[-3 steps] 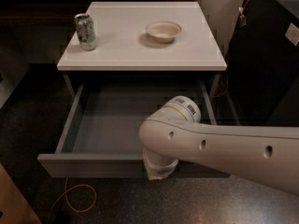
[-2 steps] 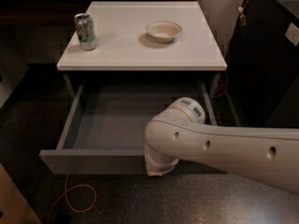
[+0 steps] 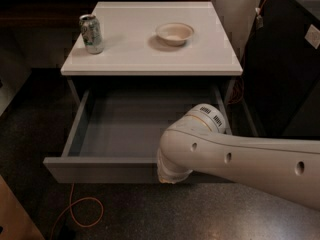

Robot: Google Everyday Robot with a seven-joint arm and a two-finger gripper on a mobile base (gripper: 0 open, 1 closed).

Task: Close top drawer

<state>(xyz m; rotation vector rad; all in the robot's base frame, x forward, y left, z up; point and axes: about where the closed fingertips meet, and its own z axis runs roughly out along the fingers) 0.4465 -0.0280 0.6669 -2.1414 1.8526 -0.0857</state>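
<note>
The top drawer (image 3: 100, 169) is a wide, shallow grey box pulled far out of the white-topped cabinet (image 3: 150, 59). Its inside is bare. Its plain front panel faces me at the lower middle. My white arm (image 3: 235, 156) reaches in from the right across the drawer's right front corner. The gripper (image 3: 172, 176) is at the arm's end, right against the front panel near its middle, and the wrist hides most of it.
A green soda can (image 3: 91, 33) and a pale bowl (image 3: 174, 33) stand on the cabinet top. A black unit (image 3: 285, 59) stands close on the right. An orange cable (image 3: 80, 211) loops on the dark floor below the drawer's left end.
The drawer front has moved a little toward the cabinet. My arm's end has moved with it, slightly up and to the right.
</note>
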